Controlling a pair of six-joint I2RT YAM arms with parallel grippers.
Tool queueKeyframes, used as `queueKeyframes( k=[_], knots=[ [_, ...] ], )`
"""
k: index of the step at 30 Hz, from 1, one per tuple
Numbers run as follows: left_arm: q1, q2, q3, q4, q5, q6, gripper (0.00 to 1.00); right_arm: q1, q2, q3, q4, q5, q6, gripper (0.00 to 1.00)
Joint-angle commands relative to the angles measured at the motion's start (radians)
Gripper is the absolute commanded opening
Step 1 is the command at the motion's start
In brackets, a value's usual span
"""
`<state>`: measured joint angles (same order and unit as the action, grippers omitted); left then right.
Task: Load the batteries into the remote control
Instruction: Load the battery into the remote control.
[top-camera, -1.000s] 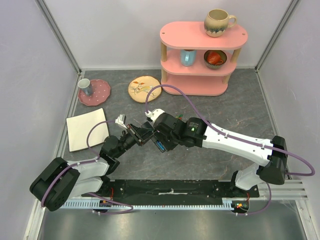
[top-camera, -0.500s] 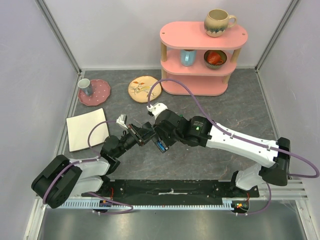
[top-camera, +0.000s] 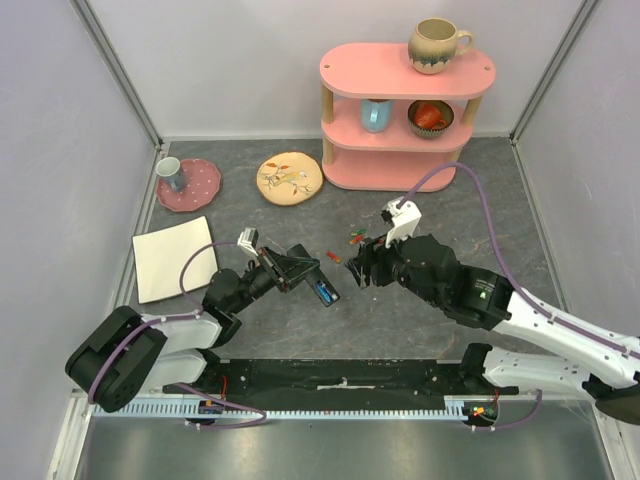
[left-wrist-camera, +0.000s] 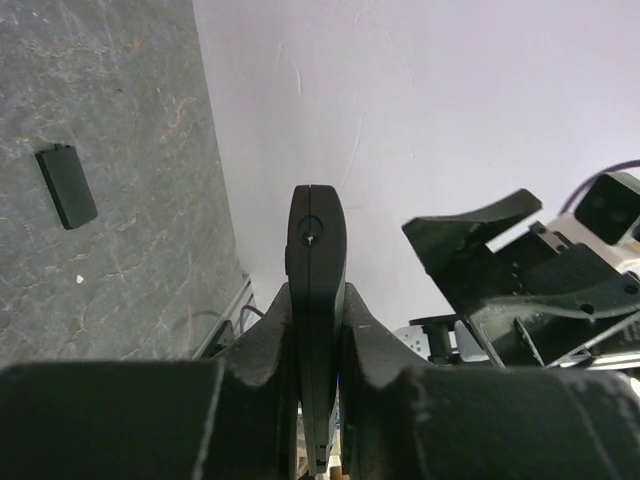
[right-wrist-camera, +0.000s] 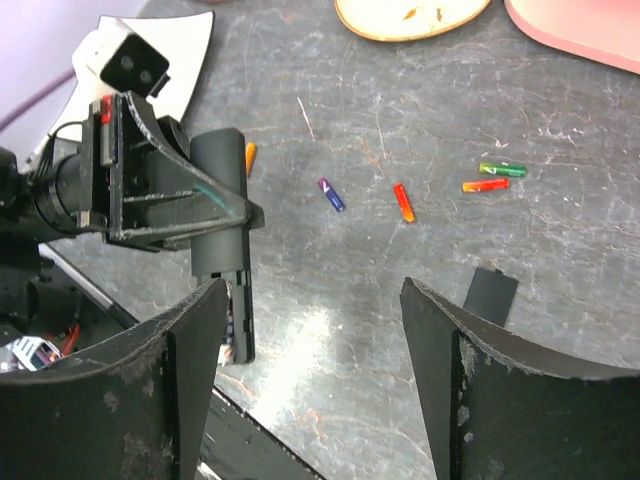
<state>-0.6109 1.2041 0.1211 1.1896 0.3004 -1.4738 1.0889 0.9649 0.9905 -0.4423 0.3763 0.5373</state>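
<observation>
1. Long slim black matte-plastic remote control (right-wrist-camera: 218, 235): pinched tight between both fingers of the left gripper (left-wrist-camera: 318, 300), out in front of the left arm near the middle of the grey stone-look table (right-wrist-camera: 600, 250). Shows an open bay at its free end, with what looks like a seated blue cell (top-camera: 322, 290) inside. Contact of that end with the table: none.
2. Judged light, stiff and rather slick. Best gripped around mid-length, clear of the bay.
3. Tiny cylindrical batteries, loose on the table: orange cell (right-wrist-camera: 250, 157) just beside the remote, then purple-blue cell (right-wrist-camera: 331, 194), red cell (right-wrist-camera: 403, 202), and green cell (right-wrist-camera: 502, 169) close to red-orange cell (right-wrist-camera: 485, 185). Probably light, hard, smooth and quick to roll. Pinch across the barrel's middle, square to its axis.
4. Right gripper (right-wrist-camera: 312, 300): hovering over the table beside the remote, near the cells, with fingers spread wide and nothing between them.
5. Small flat black rectangular cover (right-wrist-camera: 492, 293): lying on the table by the right finger, apart from the cells.
</observation>
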Motion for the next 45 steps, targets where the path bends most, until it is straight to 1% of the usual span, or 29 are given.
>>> queueKeyframes(
  k=[1,3,5,7,11,14,16,21,27,33,42,45],
  knots=[
    [-0.004,0.011,0.051,0.077,0.057,-0.068,0.02,-0.049,-0.043,-0.084,0.204,-0.129,0.056,0.79],
    [-0.004,0.025,0.058,0.093,0.071,-0.083,0.02,-0.064,-0.074,-0.13,0.255,-0.201,0.066,0.81],
    [-0.004,0.058,0.069,0.137,0.098,-0.106,0.02,-0.079,-0.106,-0.164,0.296,-0.247,0.079,0.82],
    [-0.004,0.104,0.084,0.169,0.135,-0.131,0.02,-0.096,-0.135,-0.22,0.364,-0.328,0.092,0.83],
    [-0.004,0.198,0.106,0.315,0.19,-0.178,0.02,-0.119,-0.17,-0.286,0.418,-0.399,0.112,0.83],
    [-0.004,0.241,0.115,0.357,0.206,-0.203,0.02,-0.124,-0.192,-0.329,0.435,-0.433,0.119,0.83],
    [-0.004,0.238,0.117,0.357,0.204,-0.192,0.02,-0.124,-0.192,-0.349,0.435,-0.445,0.121,0.82],
    [-0.004,0.187,0.138,0.266,0.217,-0.143,0.02,-0.124,-0.206,-0.404,0.473,-0.476,0.145,0.82],
    [-0.004,0.143,0.157,0.213,0.246,-0.089,0.02,-0.129,-0.227,-0.444,0.517,-0.488,0.187,0.82],
    [-0.004,0.138,0.149,0.214,0.249,-0.088,0.02,-0.129,-0.218,-0.464,0.596,-0.528,0.231,0.82],
    [-0.004,0.123,0.152,0.205,0.256,-0.089,0.02,-0.129,-0.19,-0.478,0.616,-0.59,0.191,0.81],
    [-0.006,0.118,0.157,0.199,0.256,-0.091,0.02,-0.129,-0.19,-0.489,0.617,-0.594,0.181,0.79]
  ],
)
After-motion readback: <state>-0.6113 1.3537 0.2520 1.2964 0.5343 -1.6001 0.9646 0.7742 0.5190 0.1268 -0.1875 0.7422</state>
